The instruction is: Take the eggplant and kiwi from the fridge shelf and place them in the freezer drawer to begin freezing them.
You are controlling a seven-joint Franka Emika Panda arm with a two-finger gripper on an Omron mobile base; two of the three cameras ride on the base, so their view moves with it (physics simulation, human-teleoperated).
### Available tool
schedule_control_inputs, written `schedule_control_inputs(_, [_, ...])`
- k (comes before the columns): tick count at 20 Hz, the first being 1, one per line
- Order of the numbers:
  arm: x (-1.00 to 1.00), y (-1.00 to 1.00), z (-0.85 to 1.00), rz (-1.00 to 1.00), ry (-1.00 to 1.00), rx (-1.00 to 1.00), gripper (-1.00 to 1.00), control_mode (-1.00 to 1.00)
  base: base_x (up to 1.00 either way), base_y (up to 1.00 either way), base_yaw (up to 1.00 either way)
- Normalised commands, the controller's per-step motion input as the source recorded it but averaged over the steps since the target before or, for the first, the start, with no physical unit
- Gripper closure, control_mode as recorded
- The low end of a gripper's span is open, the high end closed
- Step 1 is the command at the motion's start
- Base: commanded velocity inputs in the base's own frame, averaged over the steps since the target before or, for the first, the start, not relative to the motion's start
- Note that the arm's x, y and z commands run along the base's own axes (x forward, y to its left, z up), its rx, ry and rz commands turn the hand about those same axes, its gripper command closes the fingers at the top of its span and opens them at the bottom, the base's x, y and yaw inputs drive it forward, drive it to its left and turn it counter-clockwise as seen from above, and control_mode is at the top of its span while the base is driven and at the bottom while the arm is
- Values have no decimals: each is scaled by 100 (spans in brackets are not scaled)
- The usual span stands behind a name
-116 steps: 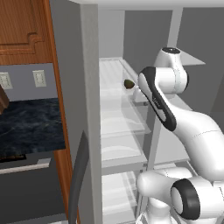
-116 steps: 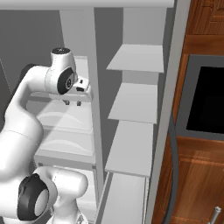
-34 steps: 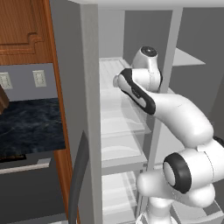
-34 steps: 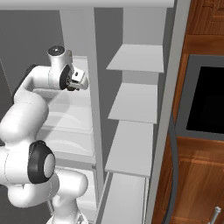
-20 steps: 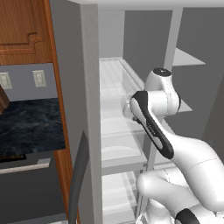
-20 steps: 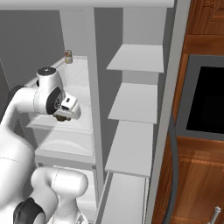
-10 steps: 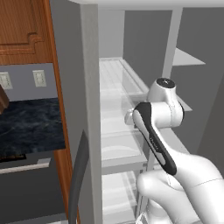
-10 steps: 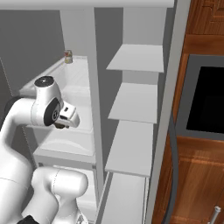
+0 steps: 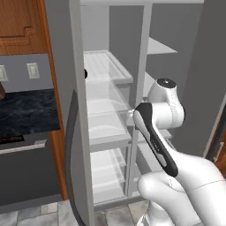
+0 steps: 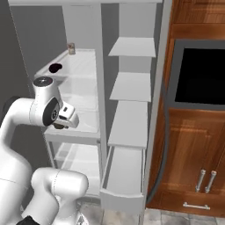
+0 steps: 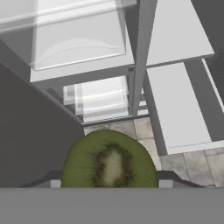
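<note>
The kiwi [image 11: 109, 162] shows its green cut face with a pale seeded core, pinched between my two dark fingertips [image 11: 165, 178]. My gripper [image 10: 60, 126] is shut on it, hanging in front of the left compartment at mid height and pointing down. The eggplant [image 10: 55, 67] lies dark and rounded on the translucent fridge shelf [image 10: 81, 61] at the top, near its left edge. The freezer drawer [image 10: 124, 176] is pulled out at the bottom of the right column, a pale grey box; in the hand view the drawer [image 11: 177, 109] lies above and to the right of the kiwi.
A small tan jar [image 10: 70, 48] stands at the back of the top shelf. Translucent bins [image 11: 81, 41] sit under the shelf. Narrow grey shelves [image 10: 131, 85] stack above the drawer. A vertical divider [image 11: 141, 57] separates the columns. The fridge door [image 9: 75, 132] stands open on the left.
The arm has swung down from the top shelf to mid height, with the kiwi in the gripper. The eggplant has stayed on the shelf.
</note>
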Motion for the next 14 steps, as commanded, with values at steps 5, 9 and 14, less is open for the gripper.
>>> schedule_control_inputs(5, [0,0,0,0,0,0,100,100,-73,0,-19])
schedule_control_inputs(9, [0,0,0,0,0,0,100,100,-21,0,-4])
schedule_control_inputs(14, [4,-11,-12,0,0,0,100,-100,0,0,0])
